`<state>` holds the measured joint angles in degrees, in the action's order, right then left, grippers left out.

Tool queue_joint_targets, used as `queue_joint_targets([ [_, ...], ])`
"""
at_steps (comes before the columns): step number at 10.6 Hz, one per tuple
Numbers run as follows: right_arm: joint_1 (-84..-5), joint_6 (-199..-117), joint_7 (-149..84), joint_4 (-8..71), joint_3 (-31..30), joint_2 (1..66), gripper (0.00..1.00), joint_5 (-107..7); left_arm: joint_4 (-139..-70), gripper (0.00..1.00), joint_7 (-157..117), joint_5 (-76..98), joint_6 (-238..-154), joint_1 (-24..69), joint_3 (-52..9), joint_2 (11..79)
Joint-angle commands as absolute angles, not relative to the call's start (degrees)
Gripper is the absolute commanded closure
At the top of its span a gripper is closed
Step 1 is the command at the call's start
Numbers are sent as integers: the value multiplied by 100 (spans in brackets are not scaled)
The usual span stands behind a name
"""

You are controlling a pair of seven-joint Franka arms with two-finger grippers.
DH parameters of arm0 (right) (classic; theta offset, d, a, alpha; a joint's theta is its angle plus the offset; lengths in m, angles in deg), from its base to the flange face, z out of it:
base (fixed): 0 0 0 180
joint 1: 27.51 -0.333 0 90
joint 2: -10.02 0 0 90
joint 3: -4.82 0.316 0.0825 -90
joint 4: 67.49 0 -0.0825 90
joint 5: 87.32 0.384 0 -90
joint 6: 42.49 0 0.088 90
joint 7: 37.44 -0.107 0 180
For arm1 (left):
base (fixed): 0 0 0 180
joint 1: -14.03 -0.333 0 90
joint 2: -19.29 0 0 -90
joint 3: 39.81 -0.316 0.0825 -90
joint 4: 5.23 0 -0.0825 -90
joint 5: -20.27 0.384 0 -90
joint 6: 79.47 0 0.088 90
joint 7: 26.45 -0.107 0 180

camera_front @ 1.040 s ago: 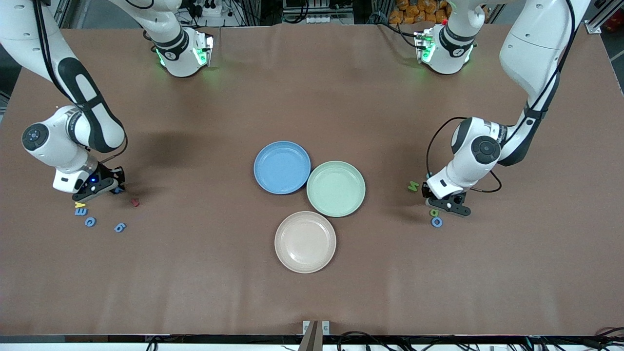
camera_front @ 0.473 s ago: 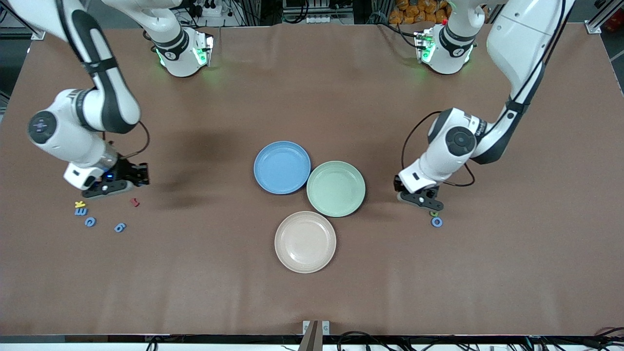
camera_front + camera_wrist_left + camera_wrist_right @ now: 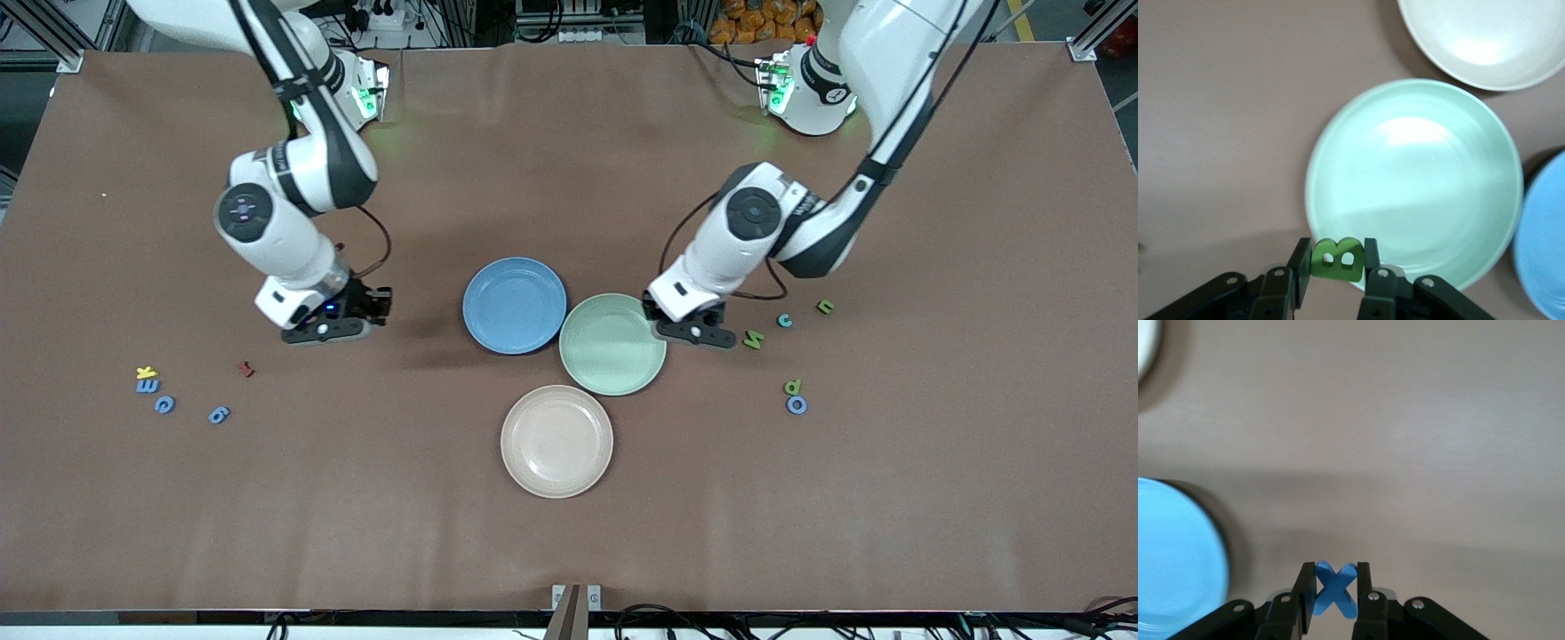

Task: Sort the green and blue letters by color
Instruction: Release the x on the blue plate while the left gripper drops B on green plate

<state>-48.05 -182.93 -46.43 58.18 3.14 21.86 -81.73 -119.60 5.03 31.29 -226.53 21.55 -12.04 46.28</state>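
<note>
Green B (image 3: 1337, 259); blue X (image 3: 1336, 589); plates blue (image 3: 514, 305), mint (image 3: 613, 344), beige (image 3: 556, 441).

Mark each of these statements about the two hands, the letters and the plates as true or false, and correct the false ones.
1. The left hand is shut on a green letter B. True.
2. The right hand holds a yellow letter. False: it is shut on a blue letter X.
3. The left hand is at the rim of the green plate. True.
4. Letters already lie in the blue plate. False: the blue plate, the green plate and the beige plate hold no letters.
5. The right hand is over the beige plate. False: it is over bare table beside the blue plate, toward the right arm's end.
</note>
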Motion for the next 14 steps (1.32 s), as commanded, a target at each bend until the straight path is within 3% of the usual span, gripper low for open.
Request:
queue_joint_targets([
  [1,-5579,-18302,-5350,5154,245,2802,100,-8021,-11641,82,1256,3064,-22555,2553,-1247,4961],
  [3,-6106,-18329,-5422,4636,245,3302,100,-7741,-11562,26,1302,3099,-22555,2554,-1247,4997],
  [4,-6369,-18329,-5527,4407,236,3531,100,-7626,-11544,17,1276,3108,-22537,2528,-1247,4962],
  [5,-6572,-18337,-5797,4266,227,3681,99,-7616,-11527,0,1293,3108,-22537,2493,-1247,4953],
  [6,-6678,-18364,-5913,4203,236,3770,97,-7642,-11518,0,1267,3108,-22537,2467,-1256,4927],
  [7,-6793,-18451,-5975,4203,236,3840,79,-7616,-11527,0,1127,3117,-22502,2397,-1300,4831],
  [8,-6837,-18548,-6193,4203,236,3876,1,-7616,-11518,0,761,3117,-22319,2126,-1318,4769],
  [11,-6689,-18356,-6205,4203,210,3788,0,-7616,-11579,0,107,3117,-22238,1317,-1326,4768],
  [14,-5857,-17891,-6213,4194,201,3464,0,-7616,-11588,4,-103,3606,-22221,1061,-1501,4847],
])
